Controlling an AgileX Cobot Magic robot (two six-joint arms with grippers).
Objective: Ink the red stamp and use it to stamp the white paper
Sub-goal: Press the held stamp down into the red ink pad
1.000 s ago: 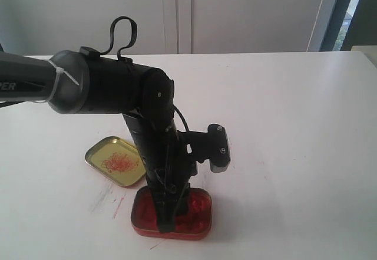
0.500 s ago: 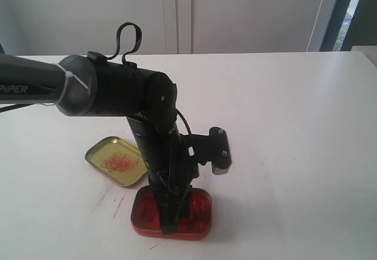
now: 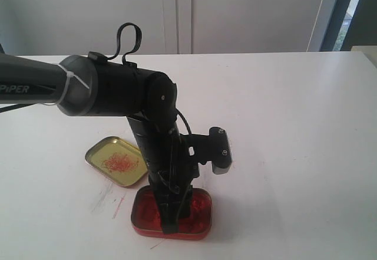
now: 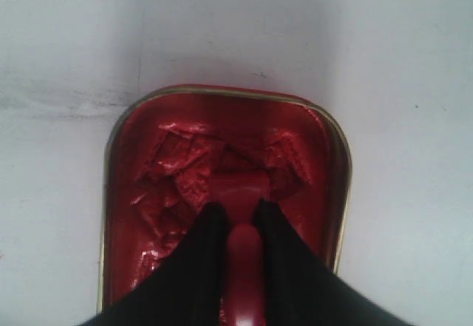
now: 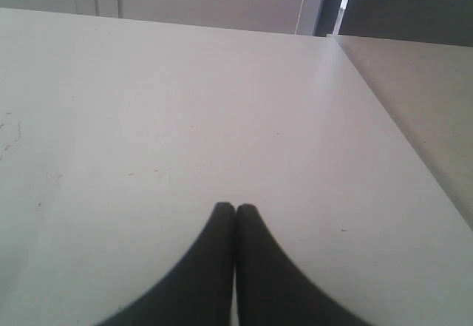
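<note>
Left claw (image 4: pixel 238 209) clamped on red stamp (image 4: pixel 239 190), base down in ink tin (image 4: pixel 222 92), near middle of surface (image 3: pixel 283 124). Press flat, lift straight up, avoid tilting. Right claw (image 5: pixel 235 209) pinched together, empty. White paper not visible.

left arm (image 3: pixel 112 89): forearm level, wrist bent down above the red tin (image 3: pixel 200 227)
left gripper (image 4: pixel 236 211): clamped on the red stamp (image 4: pixel 238 191)
right gripper (image 5: pixel 235 209): fingertips pressed together
</note>
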